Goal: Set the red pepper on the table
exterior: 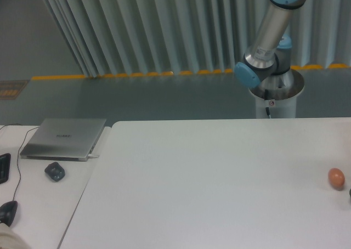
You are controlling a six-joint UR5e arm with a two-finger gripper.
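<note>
Robot arm (272, 27) angled upward out of frame, behind white table (219, 188)

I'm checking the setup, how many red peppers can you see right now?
0. No red pepper shows on the table; only an orange-brown egg-shaped object sits near its right edge. The pincer is out of frame, so a pepper may be hidden there.

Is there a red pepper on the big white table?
No, the table holds only a small orange-brown egg-shaped thing near its right edge.

Pale ribbed curtain (164, 29) above grey floor (137, 98) with yellow stripe (131, 74).
</note>
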